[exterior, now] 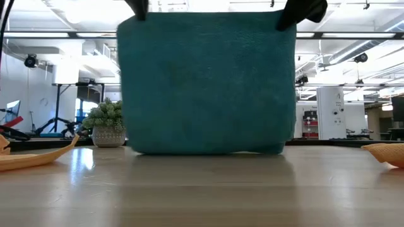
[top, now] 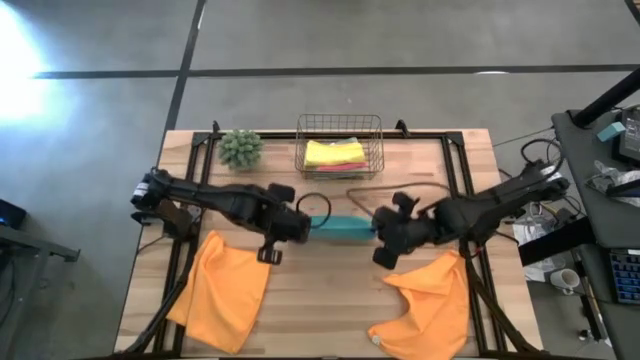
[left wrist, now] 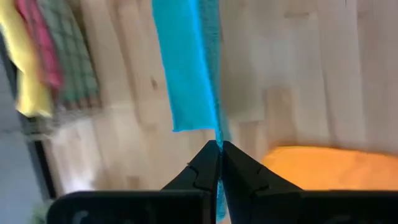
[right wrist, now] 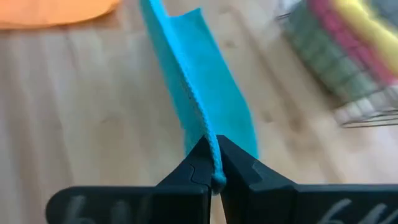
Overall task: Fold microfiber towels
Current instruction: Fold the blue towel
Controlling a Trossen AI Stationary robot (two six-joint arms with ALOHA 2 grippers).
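Note:
A teal towel (exterior: pixel 205 82) hangs as an upright sheet over the middle of the table (top: pixel 330 290), stretched between my two grippers. Its lower edge (exterior: pixel 208 152) meets the tabletop. My left gripper (top: pixel 305 226) is shut on its upper left corner, and my right gripper (top: pixel 379 233) is shut on its upper right corner. One orange towel (top: pixel 222 290) lies spread flat at the near left. Another orange towel (top: pixel 430 305) lies rumpled at the near right. Folded yellow and pink towels (top: pixel 335 153) lie in the wire basket (top: pixel 338 130). My left gripper pinches the teal towel's top edge at its left corner (left wrist: pixel 217 134) between both fingers, slanting down from above. The towel hangs below, pulled straight along its top edge, bottom on the table. One layer or several, I cannot tell. My right gripper pinches the hemmed top edge at the right corner (right wrist: pixel 208 134) between its two fingers, slanting down from the table's right. The towel hangs upright beneath it, its top edge straight toward the other gripper.
A fuzzy green plant ball (top: pixel 241 148) in a small pot stands at the far left, beside the wire basket at the far middle. Black rails (top: pixel 455 160) run along the table's sides. Bare wood lies between the two orange towels.

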